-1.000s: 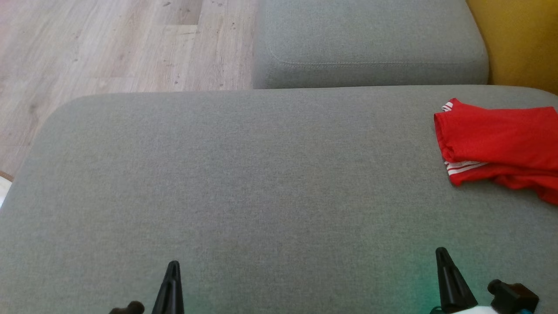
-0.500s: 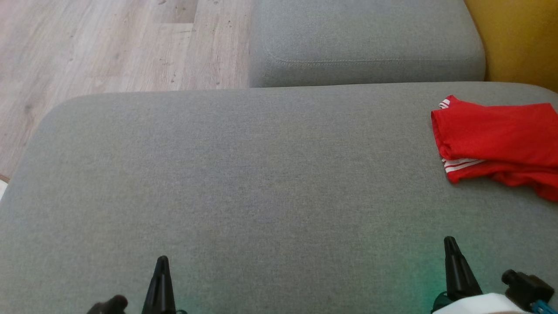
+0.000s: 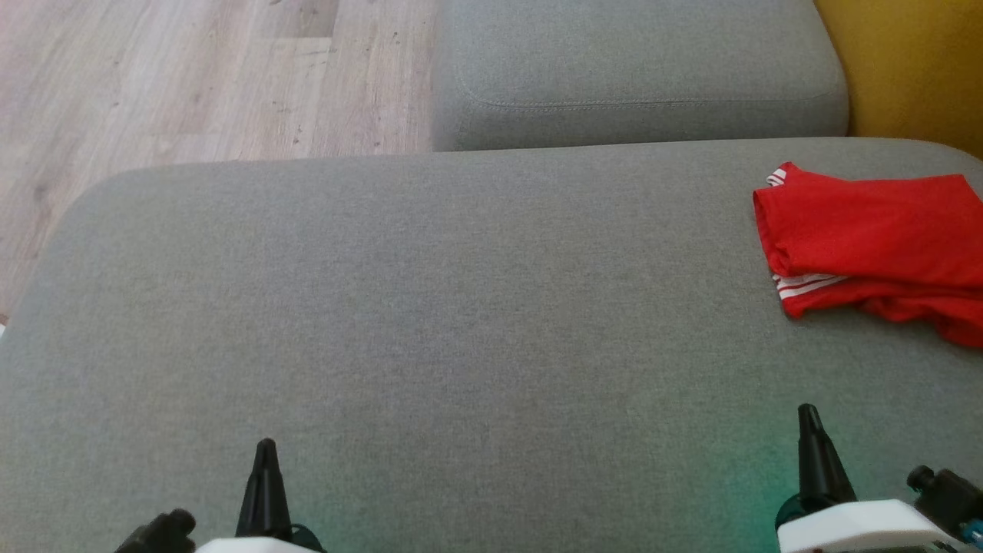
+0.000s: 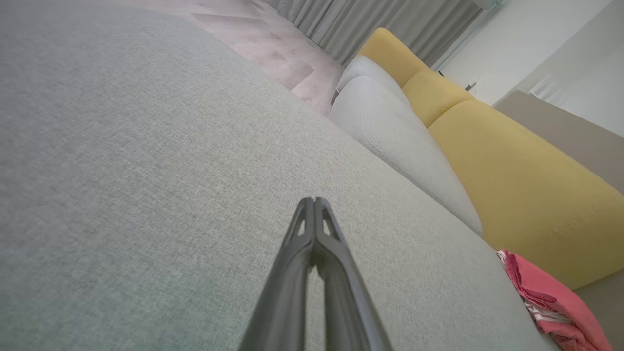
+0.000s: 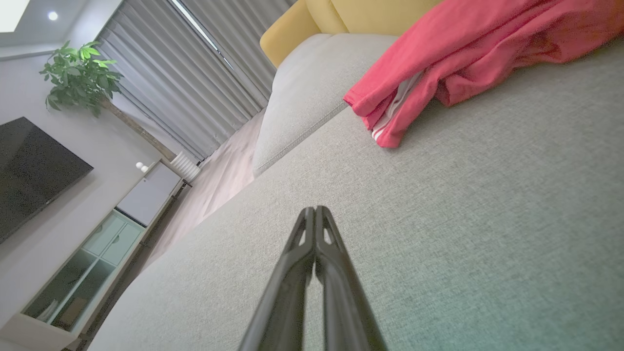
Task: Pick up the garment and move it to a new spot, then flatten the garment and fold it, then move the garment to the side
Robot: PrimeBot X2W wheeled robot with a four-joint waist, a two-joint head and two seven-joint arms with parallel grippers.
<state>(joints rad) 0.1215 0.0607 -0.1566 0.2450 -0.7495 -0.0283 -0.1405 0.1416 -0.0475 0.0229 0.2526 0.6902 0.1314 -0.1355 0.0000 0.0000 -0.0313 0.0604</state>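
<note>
Left gripper and right gripper are pressed together, empty. The garment lies loosely folded at three o'clock; pinching just one layer could drag it open.

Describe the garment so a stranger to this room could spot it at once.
Start at the big grey sofa seat and follow it to its right end, near the yellow backrest. The garment lies there, roughly folded. It is the one bright red thing, with white stripes at its edge.
</note>
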